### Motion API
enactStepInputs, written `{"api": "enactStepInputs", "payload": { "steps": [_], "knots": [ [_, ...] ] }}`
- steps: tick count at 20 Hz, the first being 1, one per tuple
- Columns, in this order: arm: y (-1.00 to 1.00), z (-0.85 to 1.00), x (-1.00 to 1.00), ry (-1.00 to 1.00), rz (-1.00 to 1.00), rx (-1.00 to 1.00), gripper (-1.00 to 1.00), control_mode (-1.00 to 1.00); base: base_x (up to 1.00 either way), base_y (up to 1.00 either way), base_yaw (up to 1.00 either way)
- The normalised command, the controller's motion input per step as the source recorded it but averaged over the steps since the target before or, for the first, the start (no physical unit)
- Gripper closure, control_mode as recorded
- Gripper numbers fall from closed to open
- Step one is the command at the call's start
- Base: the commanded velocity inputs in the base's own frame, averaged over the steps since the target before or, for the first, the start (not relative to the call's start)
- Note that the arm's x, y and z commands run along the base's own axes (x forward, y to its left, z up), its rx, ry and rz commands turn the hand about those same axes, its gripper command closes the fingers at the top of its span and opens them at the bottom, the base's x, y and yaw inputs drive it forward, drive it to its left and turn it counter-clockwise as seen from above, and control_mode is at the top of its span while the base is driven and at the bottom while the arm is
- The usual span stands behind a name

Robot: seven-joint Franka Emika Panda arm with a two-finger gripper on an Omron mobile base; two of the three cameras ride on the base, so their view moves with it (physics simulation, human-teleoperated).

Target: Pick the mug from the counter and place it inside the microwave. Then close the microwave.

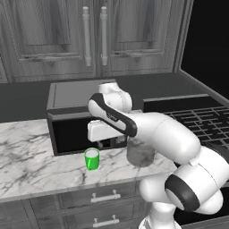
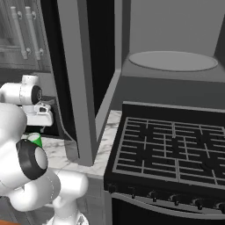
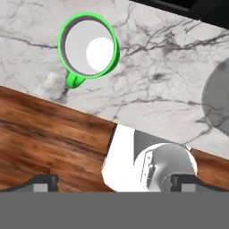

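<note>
In the left base view the mug (image 1: 91, 158) stands upright on the counter (image 1: 31, 156), in front of the microwave (image 1: 71, 120). The gripper (image 1: 99, 144) hangs just above and to the right of the mug, not touching it. A grey jar (image 1: 140, 152) stands on the counter to the right, partly behind the arm.

In the right base view a sliver of the mug (image 2: 35, 139) shows behind the arm, and the stove (image 2: 169, 154) lies to the right.

In the hand view the mug (image 3: 88, 46) is seen from above, handle toward the counter's (image 3: 152, 80) edge. The fingertips (image 3: 42, 182) stand wide apart, holding nothing.
</note>
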Motion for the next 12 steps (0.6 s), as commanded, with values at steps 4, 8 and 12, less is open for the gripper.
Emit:
{"api": "enactStepInputs", "payload": {
  "steps": [4, 8, 12],
  "knots": [
    [0.47, -0.01, 0.00, -0.17, 0.00, 0.00, -1.00, -1.00, 0.00, 0.00, 0.00],
    [0.52, -0.18, 0.06, -0.19, 0.02, 0.00, -1.00, -1.00, 0.00, 0.00, 0.00],
    [0.28, -0.31, 0.18, -0.16, 0.02, 0.00, -1.00, -1.00, 0.00, 0.00, 0.00]
  ]
}}
